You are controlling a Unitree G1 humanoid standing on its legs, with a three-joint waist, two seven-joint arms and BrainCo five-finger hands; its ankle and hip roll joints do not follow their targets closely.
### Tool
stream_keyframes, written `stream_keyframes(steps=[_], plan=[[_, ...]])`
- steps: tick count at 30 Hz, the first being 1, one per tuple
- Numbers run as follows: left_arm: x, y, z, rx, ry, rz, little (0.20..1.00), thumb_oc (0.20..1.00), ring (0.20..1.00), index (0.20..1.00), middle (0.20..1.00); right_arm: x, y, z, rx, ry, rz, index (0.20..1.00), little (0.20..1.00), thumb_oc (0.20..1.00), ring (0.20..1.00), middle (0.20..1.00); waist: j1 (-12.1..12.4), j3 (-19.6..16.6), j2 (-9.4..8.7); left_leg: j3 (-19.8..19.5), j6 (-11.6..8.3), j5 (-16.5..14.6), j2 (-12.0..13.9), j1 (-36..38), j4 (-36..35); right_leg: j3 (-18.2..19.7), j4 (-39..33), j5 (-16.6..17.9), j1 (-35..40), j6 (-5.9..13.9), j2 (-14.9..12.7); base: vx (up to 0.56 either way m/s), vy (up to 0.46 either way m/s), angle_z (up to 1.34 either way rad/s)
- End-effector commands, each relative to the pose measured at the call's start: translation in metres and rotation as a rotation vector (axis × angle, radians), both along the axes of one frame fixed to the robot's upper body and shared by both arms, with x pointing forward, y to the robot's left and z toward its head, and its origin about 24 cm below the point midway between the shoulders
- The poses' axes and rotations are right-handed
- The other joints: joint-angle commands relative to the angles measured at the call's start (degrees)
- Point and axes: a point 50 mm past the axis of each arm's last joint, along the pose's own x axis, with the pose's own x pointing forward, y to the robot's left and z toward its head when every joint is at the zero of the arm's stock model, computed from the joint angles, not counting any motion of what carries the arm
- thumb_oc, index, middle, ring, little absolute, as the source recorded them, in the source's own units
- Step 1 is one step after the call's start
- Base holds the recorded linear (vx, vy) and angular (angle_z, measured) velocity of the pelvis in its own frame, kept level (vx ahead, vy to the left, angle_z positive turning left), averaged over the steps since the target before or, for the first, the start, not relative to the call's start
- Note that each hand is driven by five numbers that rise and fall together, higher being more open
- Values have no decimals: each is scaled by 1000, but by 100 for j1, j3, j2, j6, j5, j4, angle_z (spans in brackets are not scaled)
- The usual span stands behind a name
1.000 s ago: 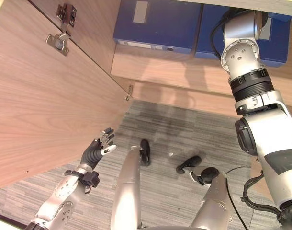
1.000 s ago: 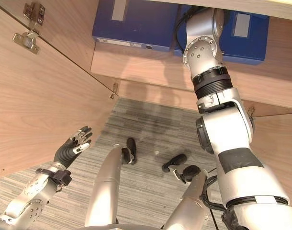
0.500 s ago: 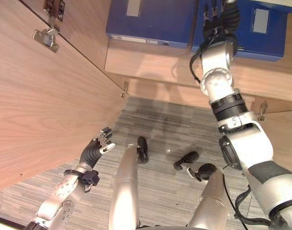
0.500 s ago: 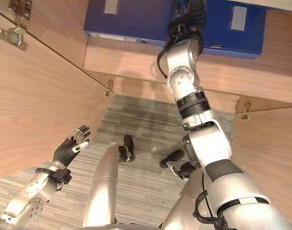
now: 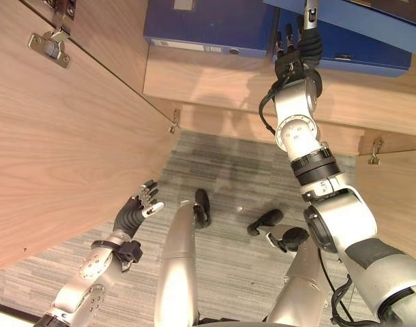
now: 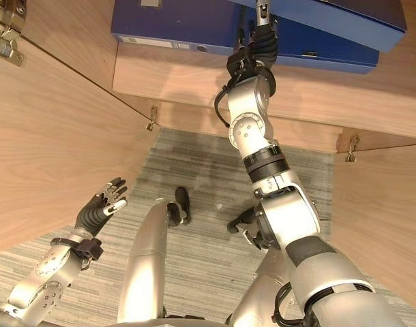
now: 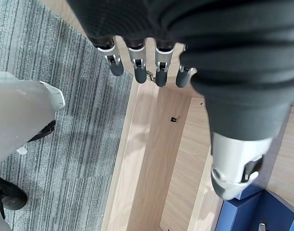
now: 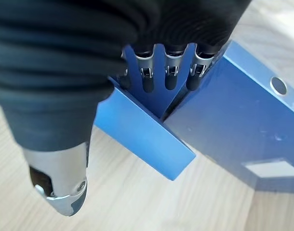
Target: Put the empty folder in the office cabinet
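Two blue folders lie on the cabinet shelf (image 5: pixel 215 75). The right-hand folder (image 5: pixel 368 60) has its top cover (image 5: pixel 358 17) lifted at an angle. My right hand (image 5: pixel 298 51) reaches up to that folder's front edge. In the right wrist view its straight fingers (image 8: pixel 168 72) poke into the gap between a blue flap (image 8: pixel 142 130) and the folder body (image 8: pixel 233 120), with the thumb held apart. The hand is open. The left-hand folder (image 5: pixel 208 27) lies flat beside it. My left hand (image 5: pixel 133 214) hangs low by the open door, with relaxed, empty fingers (image 7: pixel 137 62).
The cabinet's left door (image 5: pixel 58 136) stands wide open beside my left arm, with a metal hinge (image 5: pixel 48 44) near its top. The right door (image 5: pixel 399 197) is open too. Grey striped carpet (image 5: pixel 228 170) lies below the shelf.
The view has shifted downward. My right arm has swung left and its hand has come into view at the right folder, whose cover now stands tilted up. My left hand has barely moved.
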Motion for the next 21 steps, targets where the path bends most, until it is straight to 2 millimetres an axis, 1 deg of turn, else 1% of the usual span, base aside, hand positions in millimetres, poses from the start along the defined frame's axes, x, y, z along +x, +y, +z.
stream_keyframes(steps=[1, 5, 11, 13, 15, 18, 20, 21], plan=[[-5, -7, 13, -5, -62, -36, 1000, 1000, 1000, 1000, 1000, -18, 3, 40, -3, -188, 5, 1000, 1000, 1000, 1000, 1000, 129, 43, -17, -181, -521, -242, 90, 70, -305, 584, -210, -67, 477, 1047, -194, 0, 0, 0], [-5, -7, 12, -6, -65, -31, 1000, 1000, 1000, 1000, 1000, -18, -1, 39, 1, -189, -10, 1000, 1000, 1000, 1000, 1000, 127, 56, -16, -174, -519, -243, 83, 64, -295, 584, -208, -62, 485, 1045, -197, 0, 0, 0], [-3, -8, 13, -9, -73, -26, 1000, 1000, 1000, 1000, 1000, -15, -4, 31, 6, -156, -17, 1000, 1000, 1000, 1000, 1000, 103, 72, -18, -170, -515, -242, 88, 45, -289, 579, -213, -52, 456, 1041, -198, 0, 0, 0], [-3, -6, 14, 1, -76, -22, 1000, 1000, 1000, 1000, 1000, -15, -2, 28, -89, -144, -15, 1000, 1000, 1000, 1000, 1000, 81, 86, -49, -166, -512, -237, 93, 37, -281, 598, -208, -42, 440, 1036, -196, 0, 0, 0], [-4, -4, 14, 15, -79, -22, 1000, 1000, 1000, 1000, 1000, -15, -6, 23, -202, -139, -30, 1000, 1000, 1000, 1000, 1000, 40, 111, -86, -164, -509, -239, 102, 28, -263, 617, -192, -38, 420, 1029, -203, 0, 0, 0], [-5, 0, 16, 37, -93, -20, 1000, 1000, 1000, 1000, 1000, -16, -21, 26, -402, -152, -101, 1000, 1000, 1000, 1000, 1000, -15, 115, -149, -170, -508, -237, 121, 22, -254, 627, -183, -37, 403, 1027, -204, 0, 0, 0], [-8, 3, 17, 44, -101, -15, 1000, 1000, 1000, 1000, 1000, -16, -35, 35, -599, -155, -196, 1000, 1000, 1000, 1000, 1000, -46, 113, -193, -163, -513, -229, 142, 27, -262, 620, -211, -24, 404, 1026, -208, 0, 0, 0], [-8, 4, 18, 42, -105, -14, 1000, 1000, 1000, 1000, 1000, -15, -39, 38, -651, -148, -230, 1000, 1000, 1000, 1000, 1000, -58, 119, -196, -160, -515, -227, 147, 26, -260, 616, -212, -18, 405, 1028, -206, 0, 0, 0]])
